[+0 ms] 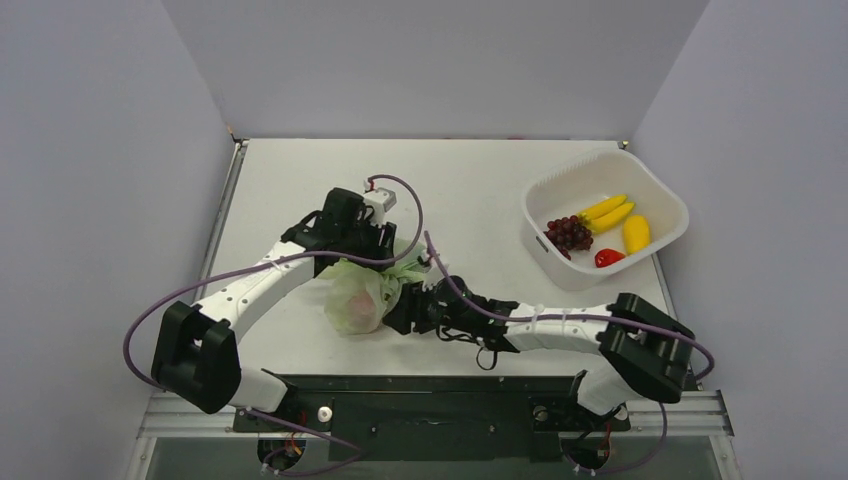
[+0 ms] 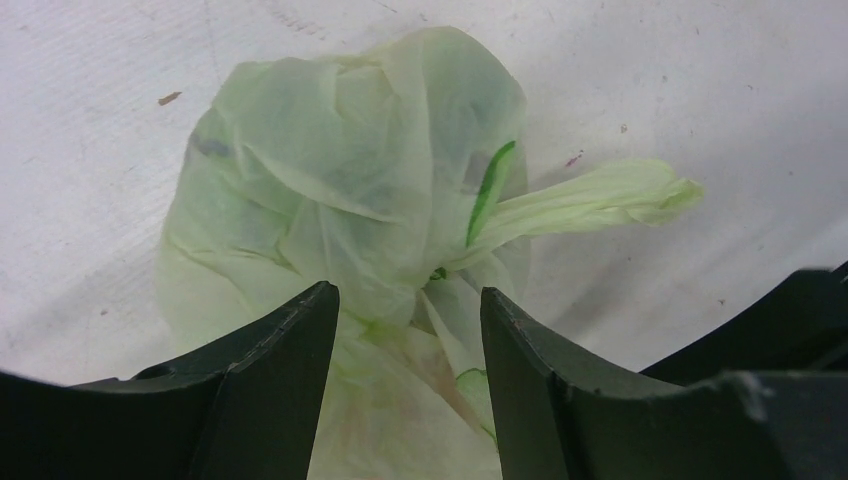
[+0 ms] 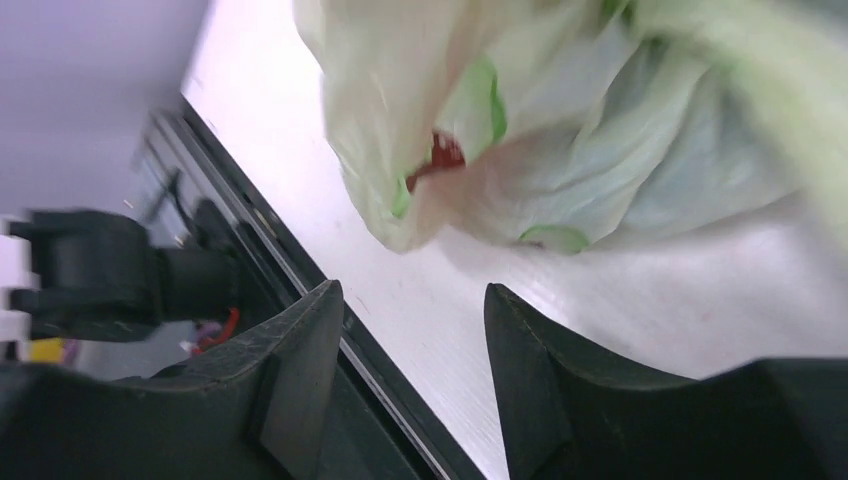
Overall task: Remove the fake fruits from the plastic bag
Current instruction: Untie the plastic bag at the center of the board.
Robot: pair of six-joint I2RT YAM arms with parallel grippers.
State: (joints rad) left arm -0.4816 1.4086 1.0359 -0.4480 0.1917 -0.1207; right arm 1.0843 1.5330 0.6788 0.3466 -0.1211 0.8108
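The plastic bag (image 1: pixel 358 298) is pale green and bunched up on the table, near the front edge between the two arms. In the left wrist view the bag (image 2: pixel 350 170) fills the middle, with a twisted handle (image 2: pixel 600 195) sticking out to the right. My left gripper (image 1: pixel 353 260) sits over the bag's far side; its jaws (image 2: pixel 408 292) are open with loose bag film between them. My right gripper (image 1: pixel 396 306) is at the bag's right side, open and empty (image 3: pixel 412 288), a little short of the bag (image 3: pixel 600 150). A small red fruit (image 3: pixel 447 155) shows through the film.
A white basket (image 1: pixel 600 160) stands at the back right, holding yellow bananas (image 1: pixel 606 211), a purple grape bunch (image 1: pixel 569 233), a yellow fruit (image 1: pixel 636 233) and a red one (image 1: pixel 608 257). The table's dark front rail (image 3: pixel 300 260) runs close under the right gripper.
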